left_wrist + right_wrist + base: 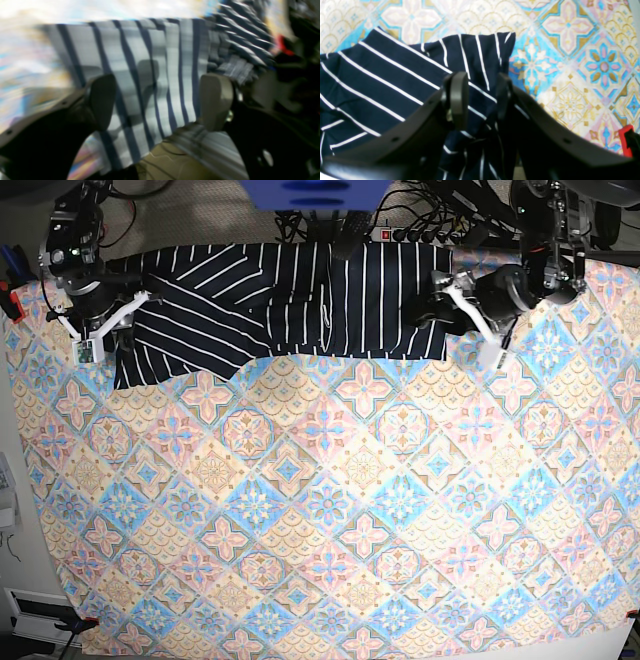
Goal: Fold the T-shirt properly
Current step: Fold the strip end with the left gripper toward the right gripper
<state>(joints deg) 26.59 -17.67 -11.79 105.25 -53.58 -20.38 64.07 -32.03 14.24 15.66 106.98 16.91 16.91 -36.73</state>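
Shirt (290, 305) fabric, dark navy with thin white stripes, lies spread along the far edge of the surface, on a tile-patterned cloth (330, 510). The right claw (478, 100) hovers part open above one end of the shirt, near its sleeve. The left claw (160, 100) is spread over the other end, stripes showing between its fingers, though that view is blurred.
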